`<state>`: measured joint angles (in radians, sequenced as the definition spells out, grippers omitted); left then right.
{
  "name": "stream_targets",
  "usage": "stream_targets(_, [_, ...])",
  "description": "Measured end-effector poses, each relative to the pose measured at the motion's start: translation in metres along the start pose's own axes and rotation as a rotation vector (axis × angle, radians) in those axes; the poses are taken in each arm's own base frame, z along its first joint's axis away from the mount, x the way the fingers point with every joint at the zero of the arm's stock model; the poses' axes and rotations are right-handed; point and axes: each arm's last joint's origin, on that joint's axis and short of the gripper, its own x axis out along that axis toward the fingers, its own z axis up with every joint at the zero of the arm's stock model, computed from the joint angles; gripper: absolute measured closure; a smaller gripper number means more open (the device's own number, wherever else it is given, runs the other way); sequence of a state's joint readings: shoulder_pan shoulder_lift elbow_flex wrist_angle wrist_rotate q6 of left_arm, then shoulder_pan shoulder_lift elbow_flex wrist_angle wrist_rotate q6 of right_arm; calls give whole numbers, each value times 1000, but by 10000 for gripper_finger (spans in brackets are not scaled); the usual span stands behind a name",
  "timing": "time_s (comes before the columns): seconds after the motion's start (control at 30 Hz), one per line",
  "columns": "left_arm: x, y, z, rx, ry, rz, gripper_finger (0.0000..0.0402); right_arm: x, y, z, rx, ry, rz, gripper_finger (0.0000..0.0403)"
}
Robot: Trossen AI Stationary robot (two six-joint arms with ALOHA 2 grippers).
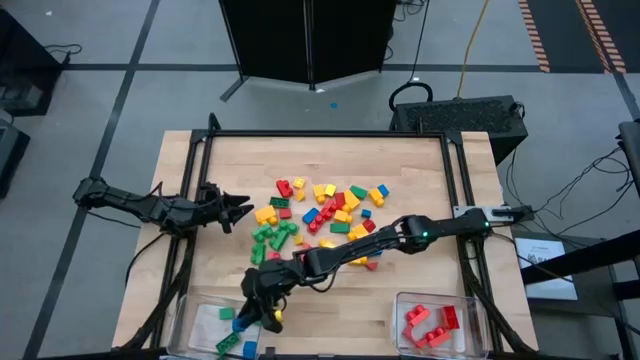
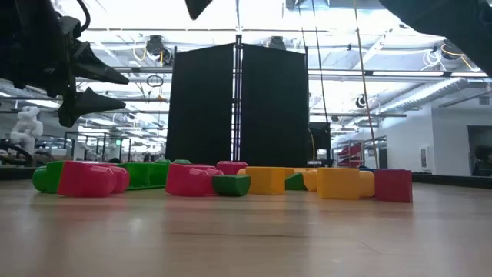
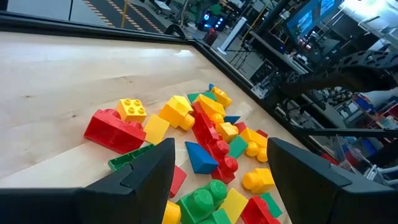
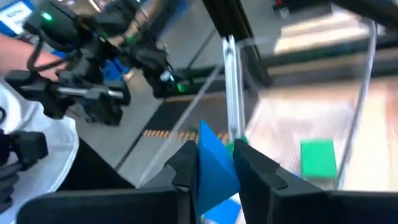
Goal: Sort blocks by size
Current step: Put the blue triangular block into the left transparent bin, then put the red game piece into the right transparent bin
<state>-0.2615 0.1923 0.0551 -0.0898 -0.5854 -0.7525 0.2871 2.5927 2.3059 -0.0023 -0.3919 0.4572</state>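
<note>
Blue block clamped in right jaws over left bin, left jaws apart.

Blocks mid-table (bins in front)

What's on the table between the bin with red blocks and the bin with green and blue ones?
A yellow block: the high view shows it on the wooden table between the clear plastic bin of red blocks and the other bin.
</note>
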Motion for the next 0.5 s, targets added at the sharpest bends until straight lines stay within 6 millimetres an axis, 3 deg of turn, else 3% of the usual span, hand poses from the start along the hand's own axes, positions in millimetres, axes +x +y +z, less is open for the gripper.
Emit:
stream_targets(0.1, [0, 0, 0, 2, 3, 3, 146, -1, -3, -7, -1, 80, -40, 318])
stream_targets(0.2, [1, 0, -1, 5, 6, 6, 146, -2, -5, -11, -21, 134, -63, 242])
stream_targets(0.33, [1, 0, -1, 6, 7, 7, 146, -4, 2, 0, -47, 95, -68, 160])
stream_targets(0.5, [1, 0, -1, 6, 8, 7, 146, -26, -4, 19, -14, 119, -165, 143])
